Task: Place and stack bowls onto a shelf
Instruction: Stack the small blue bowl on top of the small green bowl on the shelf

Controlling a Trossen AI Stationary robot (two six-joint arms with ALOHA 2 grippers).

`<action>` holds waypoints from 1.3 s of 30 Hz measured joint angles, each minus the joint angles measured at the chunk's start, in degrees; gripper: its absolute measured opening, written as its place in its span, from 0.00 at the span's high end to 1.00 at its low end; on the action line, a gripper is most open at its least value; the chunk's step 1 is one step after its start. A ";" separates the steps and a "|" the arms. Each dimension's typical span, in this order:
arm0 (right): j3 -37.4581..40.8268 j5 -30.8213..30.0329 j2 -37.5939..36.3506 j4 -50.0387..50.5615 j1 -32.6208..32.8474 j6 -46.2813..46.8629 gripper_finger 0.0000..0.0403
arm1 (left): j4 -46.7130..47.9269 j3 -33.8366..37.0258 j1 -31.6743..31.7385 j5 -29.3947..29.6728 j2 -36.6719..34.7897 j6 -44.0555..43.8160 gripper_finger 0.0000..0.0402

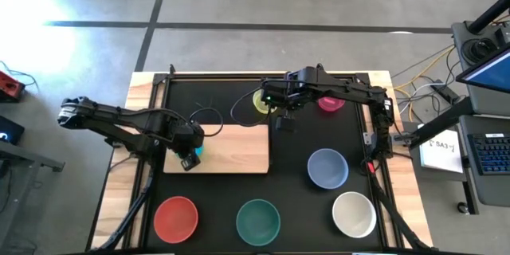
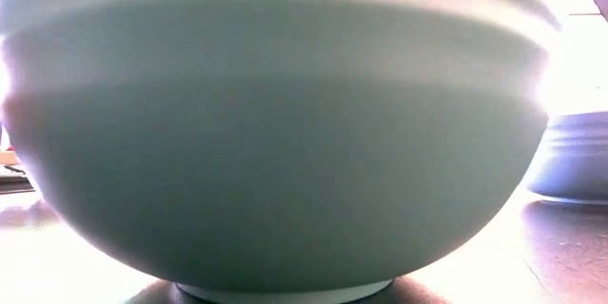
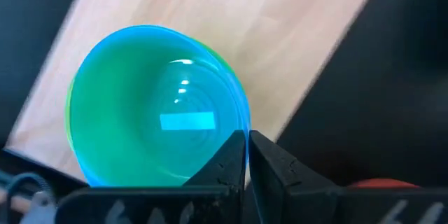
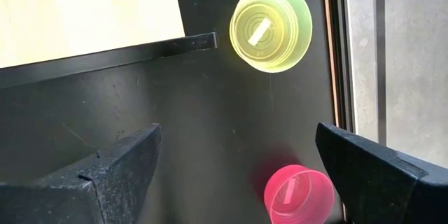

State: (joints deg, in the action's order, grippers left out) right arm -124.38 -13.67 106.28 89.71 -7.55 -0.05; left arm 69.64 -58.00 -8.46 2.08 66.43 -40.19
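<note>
A cyan bowl (image 3: 157,105) sits nested inside a green bowl (image 3: 225,64), of which only a thin rim shows, on the left end of the light-wood shelf (image 1: 235,150). My left gripper (image 3: 248,138) is shut on the cyan bowl (image 1: 197,150). My right gripper (image 4: 238,147) hangs wide open above the black tabletop just past the shelf's far right corner. A yellow bowl (image 4: 271,26) and a magenta bowl (image 4: 297,194) stand on the table beside it. In the high view the yellow bowl (image 1: 261,100) and the magenta bowl (image 1: 331,102) are near the far edge. My left gripper pinches the cyan bowl's rim (image 3: 244,120) between its two fingers, one finger (image 3: 227,161) inside the bowl and the other (image 3: 273,161) outside. It comes from above, slanting down. The bowl is upright inside the green bowl over the shelf.
Four larger bowls stand on the table's near half: red (image 1: 176,217), teal (image 1: 257,221), white (image 1: 354,213) and pale blue (image 1: 327,167). The teal bowl (image 2: 275,133) fills the low view. The shelf's middle and right part lie bare. Cables loop near the far edge.
</note>
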 joint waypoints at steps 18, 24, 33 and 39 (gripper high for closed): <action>0.00 0.04 0.00 -0.16 -0.55 -0.55 0.09 | 9.94 -7.45 -2.78 8.53 5.38 -0.80 1.00; 0.00 0.04 0.00 -0.15 -0.55 -0.50 0.09 | 9.93 -7.10 -4.65 8.51 9.55 -0.43 1.00; 0.04 0.07 0.00 -0.14 -0.52 -0.39 0.09 | 9.78 -7.10 -7.21 8.48 13.60 -0.61 0.96; 0.04 0.10 0.00 0.08 -0.52 -0.51 0.09 | 10.91 -7.36 -7.51 6.98 13.87 -0.54 0.81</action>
State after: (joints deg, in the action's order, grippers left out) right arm -124.33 -13.57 106.28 89.79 -8.08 -0.57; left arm 80.55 -65.36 -15.97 9.06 80.30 -40.73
